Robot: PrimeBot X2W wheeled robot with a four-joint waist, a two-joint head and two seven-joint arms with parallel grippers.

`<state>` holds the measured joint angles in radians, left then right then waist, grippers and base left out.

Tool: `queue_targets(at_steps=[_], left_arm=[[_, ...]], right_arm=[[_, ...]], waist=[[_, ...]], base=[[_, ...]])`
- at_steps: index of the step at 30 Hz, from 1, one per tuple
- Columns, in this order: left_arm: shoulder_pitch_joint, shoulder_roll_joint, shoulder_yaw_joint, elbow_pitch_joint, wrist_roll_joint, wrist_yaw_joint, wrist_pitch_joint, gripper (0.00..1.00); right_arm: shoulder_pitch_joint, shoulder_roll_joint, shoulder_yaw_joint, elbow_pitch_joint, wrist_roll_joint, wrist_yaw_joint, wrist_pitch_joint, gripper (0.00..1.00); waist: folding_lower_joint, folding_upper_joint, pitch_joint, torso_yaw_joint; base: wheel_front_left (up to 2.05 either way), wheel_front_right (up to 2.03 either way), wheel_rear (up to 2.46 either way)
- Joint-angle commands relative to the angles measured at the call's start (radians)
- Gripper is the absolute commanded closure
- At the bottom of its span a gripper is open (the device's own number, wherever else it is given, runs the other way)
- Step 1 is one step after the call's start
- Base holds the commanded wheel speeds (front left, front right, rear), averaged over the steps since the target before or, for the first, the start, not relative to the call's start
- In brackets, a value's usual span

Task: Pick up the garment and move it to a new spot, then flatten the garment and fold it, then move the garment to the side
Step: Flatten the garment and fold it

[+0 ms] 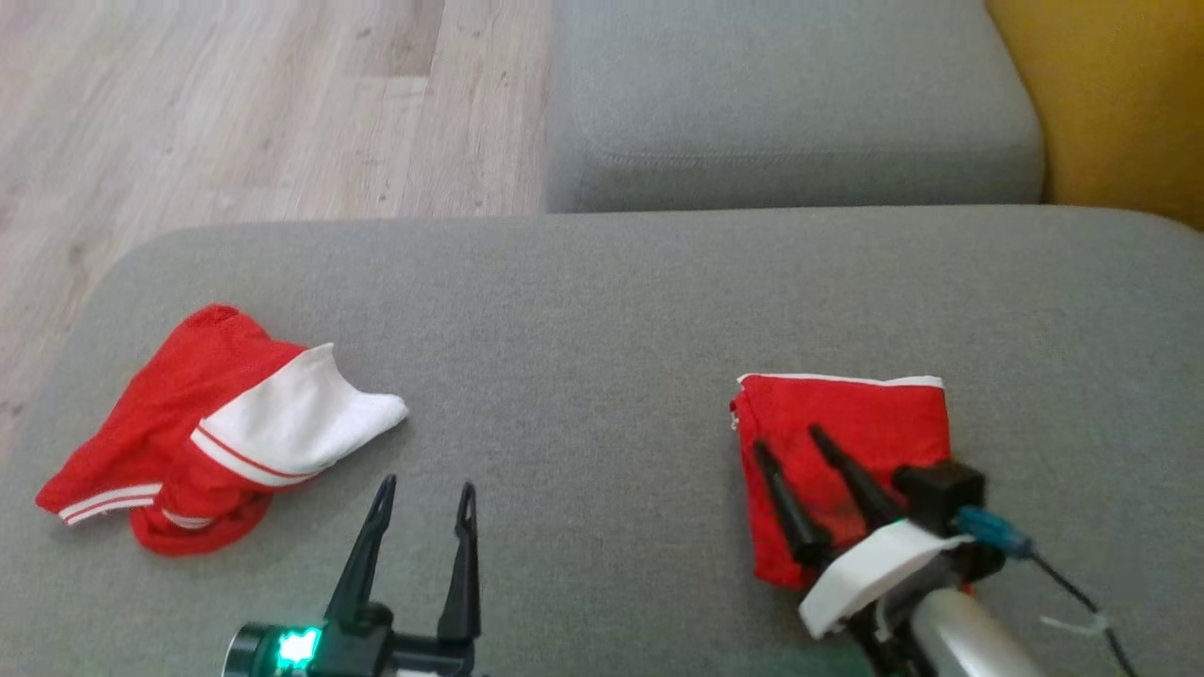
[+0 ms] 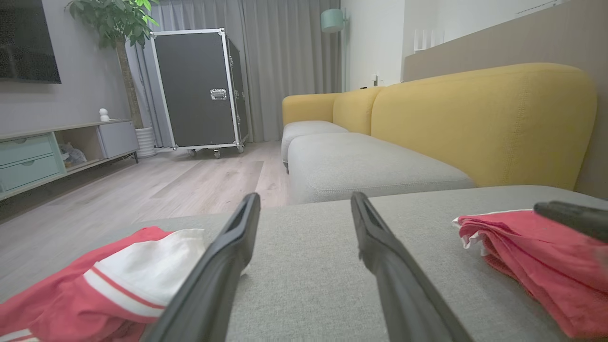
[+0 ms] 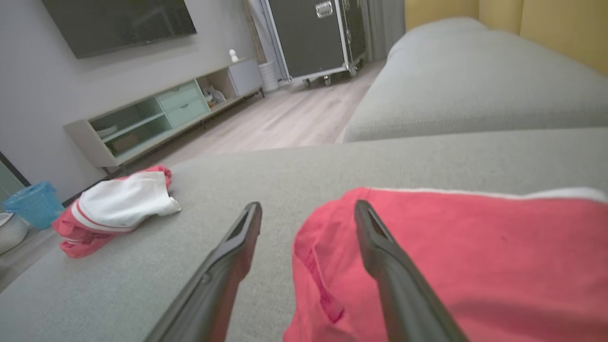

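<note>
Fingers [image 1: 790, 508] of my right gripper [image 1: 788, 442] stand well apart with nothing clamped between them, and they point over the folded red garment [image 1: 875, 423]. From the right wrist view I see one finger above the red cloth and the other one above the bare grey fabric just beside its edge; if the tips touch the cloth, I cannot tell. My left gripper [image 1: 426, 484] is also spread wide and holds nothing. It hovers over the grey seat cushion [image 1: 602, 329] between the two pieces of clothing, nearer to the left one. The folded garment lies flat on the right part of this cushion, with a thin white hem along its far edge. On the left part, well apart from it, lies a crumpled red and white garment [image 1: 216, 423] with white stripes on its borders. Behind the cushion I see a second grey cushion [image 1: 790, 94], and a yellow backrest [image 1: 1119, 94] at the right of it. Wooden floor [image 1: 235, 113] is at the left. Farther in the room, in the left wrist view, stand a black wheeled case [image 2: 199, 85], a green plant [image 2: 114, 19] and a low cabinet [image 2: 47, 152] at the wall
</note>
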<state>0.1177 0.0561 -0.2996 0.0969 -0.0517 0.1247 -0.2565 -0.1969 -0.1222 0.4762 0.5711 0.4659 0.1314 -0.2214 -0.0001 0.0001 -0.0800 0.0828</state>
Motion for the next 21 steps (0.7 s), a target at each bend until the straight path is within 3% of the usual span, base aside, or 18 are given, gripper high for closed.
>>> queue_targets(at_steps=[1, 4, 12, 18, 20, 21], left_arm=[[-0.015, -0.001, 0.041, -0.035, -0.003, 0.012, -0.005, 0.0], [0.001, -0.002, 0.05, -0.039, -0.01, 0.016, -0.005, 0.0], [0.075, -0.003, 0.098, -0.06, -0.03, 0.04, -0.005, 0.0], [0.127, -0.004, 0.115, -0.072, -0.021, 0.045, -0.005, 0.0], [0.132, -0.004, 0.114, -0.073, -0.018, 0.042, -0.005, 0.0], [0.131, -0.004, 0.113, -0.073, -0.017, 0.041, -0.005, 0.0]], right_arm=[[-0.022, -0.023, -0.019, -0.05, -0.02, -0.001, -0.026, 0.0], [-0.001, -0.041, -0.072, -0.08, -0.055, -0.001, -0.036, 0.0], [0.212, -0.021, -0.36, -0.29, -0.242, -0.001, -0.04, 0.0], [0.321, -0.001, -0.398, -0.338, -0.319, -0.001, -0.04, 0.0], [0.333, 0.001, -0.386, -0.334, -0.318, -0.001, -0.04, 1.0], [0.334, 0.001, -0.375, -0.328, -0.313, -0.001, -0.04, 1.0]], waist=[[0.0001, -0.0001, -0.015, -0.01], [0.0001, -0.0001, -0.028, -0.018], [0.0001, -0.0001, -0.072, -0.037], [0.0001, -0.0001, -0.082, -0.039], [0.0001, -0.0001, -0.081, -0.034], [0.0001, -0.0001, -0.079, -0.03]], base=[[0.0, 0.0, 0.0], [0.0, 0.0, 0.0], [0.0, 0.0, 0.0], [0.0, 0.0, 0.0], [0.0, 0.0, 0.0], [0.0, 0.0, 0.0]])
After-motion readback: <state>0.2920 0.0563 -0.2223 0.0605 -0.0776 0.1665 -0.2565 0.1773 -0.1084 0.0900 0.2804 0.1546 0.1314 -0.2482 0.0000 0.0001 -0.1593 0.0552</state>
